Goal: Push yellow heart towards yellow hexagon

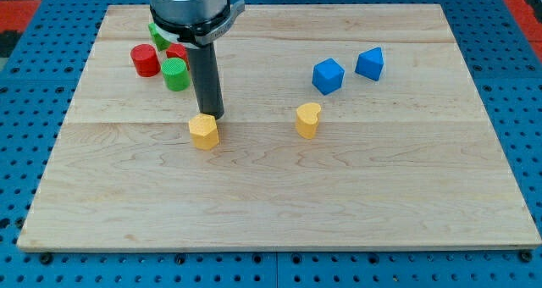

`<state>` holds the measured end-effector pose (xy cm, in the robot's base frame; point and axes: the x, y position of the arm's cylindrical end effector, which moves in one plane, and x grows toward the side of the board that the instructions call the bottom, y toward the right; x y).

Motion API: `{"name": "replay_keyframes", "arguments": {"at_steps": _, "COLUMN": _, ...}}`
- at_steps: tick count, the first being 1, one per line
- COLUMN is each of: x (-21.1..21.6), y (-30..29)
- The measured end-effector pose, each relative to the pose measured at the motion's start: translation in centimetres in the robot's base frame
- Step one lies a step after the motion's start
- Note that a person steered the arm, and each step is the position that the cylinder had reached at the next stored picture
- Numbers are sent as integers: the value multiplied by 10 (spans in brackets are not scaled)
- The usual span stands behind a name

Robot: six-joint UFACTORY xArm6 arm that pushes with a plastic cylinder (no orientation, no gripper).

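The yellow heart (pixel 308 119) stands near the middle of the wooden board (pixel 279 203). The yellow hexagon (pixel 204 131) lies to its left, about a fifth of the board's width away. My tip (pixel 212 117) is just above the hexagon's upper right edge, touching or nearly touching it. The tip is well to the left of the heart.
A red cylinder (pixel 145 60), a green cylinder (pixel 176 74), and another red block (pixel 178 51) and green block (pixel 158 36), partly hidden by the arm, cluster at the upper left. Two blue blocks (pixel 328 75) (pixel 370 63) sit at the upper right of the heart.
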<state>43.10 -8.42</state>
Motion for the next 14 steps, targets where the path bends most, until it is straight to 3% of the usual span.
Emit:
{"name": "replay_keyframes", "arguments": {"at_steps": 1, "x": -1, "y": 10}}
{"name": "replay_keyframes", "arguments": {"at_steps": 2, "x": -13, "y": 84}}
{"name": "replay_keyframes", "arguments": {"at_steps": 4, "x": -15, "y": 142}}
{"name": "replay_keyframes", "arguments": {"at_steps": 7, "x": 18, "y": 146}}
{"name": "replay_keyframes", "arguments": {"at_steps": 8, "x": 18, "y": 197}}
{"name": "replay_keyframes", "arguments": {"at_steps": 12, "x": 41, "y": 188}}
{"name": "replay_keyframes", "arguments": {"at_steps": 14, "x": 42, "y": 90}}
